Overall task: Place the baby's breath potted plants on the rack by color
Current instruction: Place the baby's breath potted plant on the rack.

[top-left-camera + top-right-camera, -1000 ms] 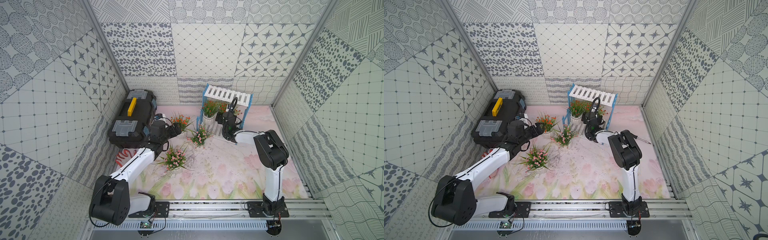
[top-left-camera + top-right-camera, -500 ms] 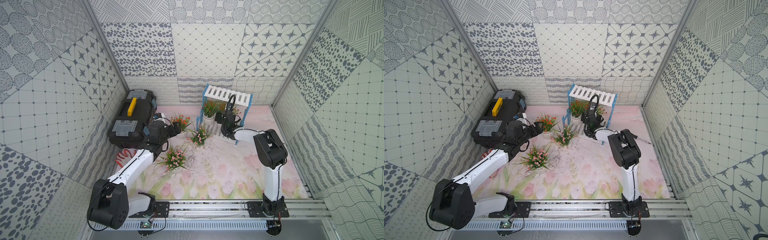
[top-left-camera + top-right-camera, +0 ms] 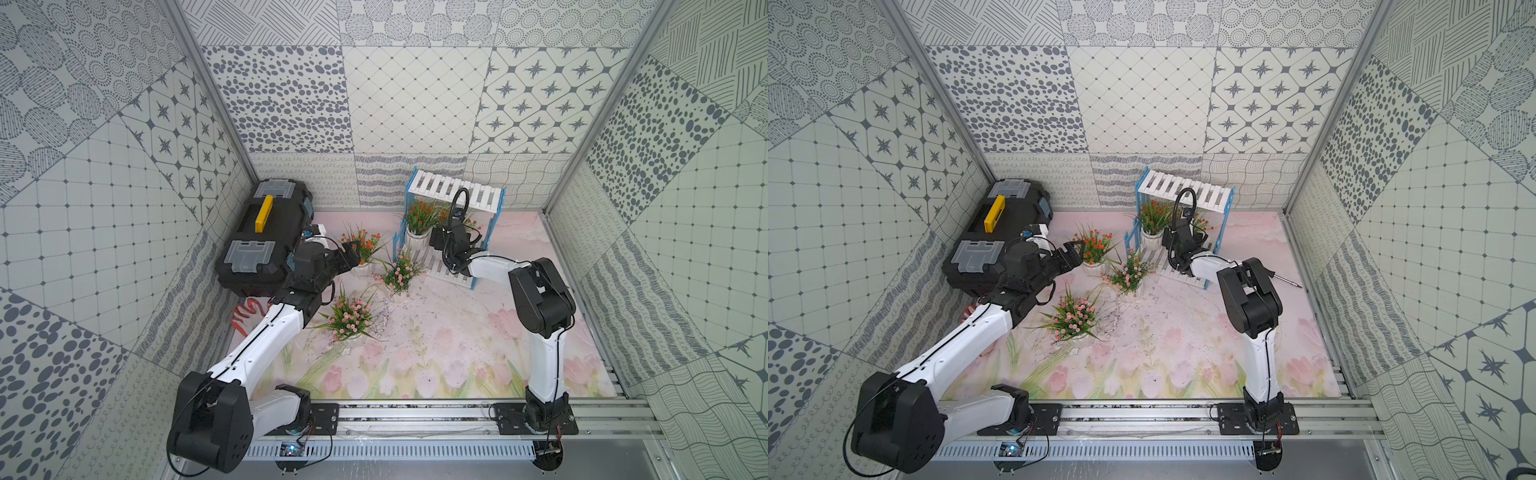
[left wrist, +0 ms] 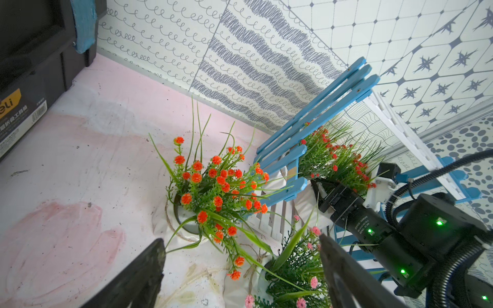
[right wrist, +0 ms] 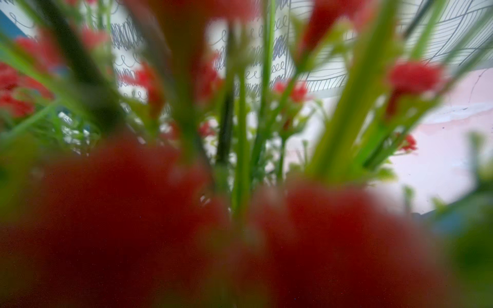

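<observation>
Roughly, the sorting is standing under halfway: one orange-red plant (image 3: 419, 216) is sitting on the lower tier of the rack (image 3: 455, 192), and a second orange-red plant (image 3: 468, 222) is showing beside it around the right gripper (image 4: 321, 190), whose jaws are lying buried in leaves, so their state cannot be told. The left gripper (image 4: 241, 240) is hovering, jaws spread, toward the third orange-red plant (image 4: 216, 186) on the mat (image 3: 436, 332), where the far pink plant (image 3: 401, 272) and the near pink plant (image 3: 348, 319) are waiting.

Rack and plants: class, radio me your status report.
Left gripper open, facing orange plant on mat. Right gripper at rack, lower tier, grip unclear. Pink plant stands close before rack.
</observation>
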`<state>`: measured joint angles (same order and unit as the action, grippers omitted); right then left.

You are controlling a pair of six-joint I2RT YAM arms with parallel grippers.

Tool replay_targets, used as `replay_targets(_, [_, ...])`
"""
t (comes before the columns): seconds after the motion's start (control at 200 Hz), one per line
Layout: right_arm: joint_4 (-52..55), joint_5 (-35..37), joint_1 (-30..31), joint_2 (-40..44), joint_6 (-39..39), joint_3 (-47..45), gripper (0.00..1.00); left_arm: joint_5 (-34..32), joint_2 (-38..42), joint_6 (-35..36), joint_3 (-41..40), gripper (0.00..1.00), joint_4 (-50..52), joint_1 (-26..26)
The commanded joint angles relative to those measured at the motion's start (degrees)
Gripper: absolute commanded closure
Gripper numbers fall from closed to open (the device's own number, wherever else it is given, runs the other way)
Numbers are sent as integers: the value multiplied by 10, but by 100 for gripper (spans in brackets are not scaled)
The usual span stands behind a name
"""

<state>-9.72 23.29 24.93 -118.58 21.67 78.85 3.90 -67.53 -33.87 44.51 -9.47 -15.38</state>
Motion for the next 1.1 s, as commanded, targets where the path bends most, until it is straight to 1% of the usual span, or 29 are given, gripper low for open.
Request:
replay_targets(0.0, [-6, -16, -6, -5, 18, 29, 13, -5, 12, 0, -4, 9, -11, -1])
replay_targets(0.07, [-1, -18, -6, -8, 22, 25, 12, -6, 14, 1, -6, 9, -12, -2])
replay_targets(0.185, [-5, -21, -6, -6, 26, 7, 8, -8, 18, 1, -10, 9, -11, -1])
replay_targets(0.39, [-21, -19, 1, 19, 17, -34, 2, -7, 16, -1, -13, 9, -14, -1])
replay_targets(0.675, [-84, -2, 22, 88, -11, -125, 2, -8, 15, 1, -10, 9, -8, -1])
replay_targets(1.096, [-83, -19, 34, 170, -22, -204, 2, -9, 4, 0, 16, 9, 33, -1])
